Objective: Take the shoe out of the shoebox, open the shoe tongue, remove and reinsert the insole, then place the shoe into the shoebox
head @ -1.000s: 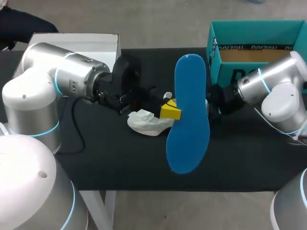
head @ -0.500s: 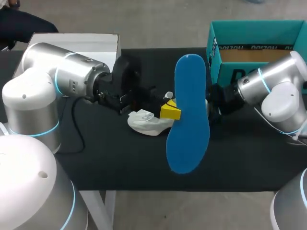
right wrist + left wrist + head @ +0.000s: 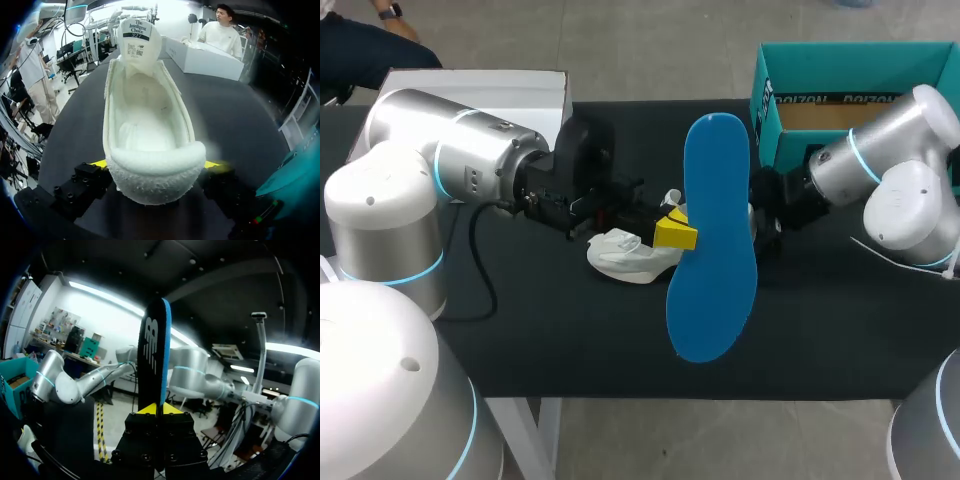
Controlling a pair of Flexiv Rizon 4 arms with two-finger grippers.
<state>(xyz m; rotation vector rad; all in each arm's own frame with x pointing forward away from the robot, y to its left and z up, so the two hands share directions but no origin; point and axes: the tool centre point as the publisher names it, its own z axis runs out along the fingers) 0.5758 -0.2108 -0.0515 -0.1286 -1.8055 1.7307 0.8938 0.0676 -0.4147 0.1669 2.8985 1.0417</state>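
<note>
Blue insole point(image 3: 712, 240) is held up over the middle of the black counter point(image 3: 820, 330), pinched at one edge between the left gripper's point(image 3: 672, 232) yellow tips. The white shoe point(image 3: 150, 125) lies partly hidden under it, opening upward and tongue standing upright. Its heel is clamped from both sides by the right gripper point(image 3: 156, 165). An open teal shoebox point(image 3: 770, 120) sits at the counter's far right corner.

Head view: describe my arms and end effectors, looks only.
The left arm and right arm are rounded silver-grey shells with glowing cyan rings at the joints. A black cable hangs from the left arm, a white cable by the right. The left end effector and right end effector are black, blocky, screw-studded, with yellow tips.
</note>
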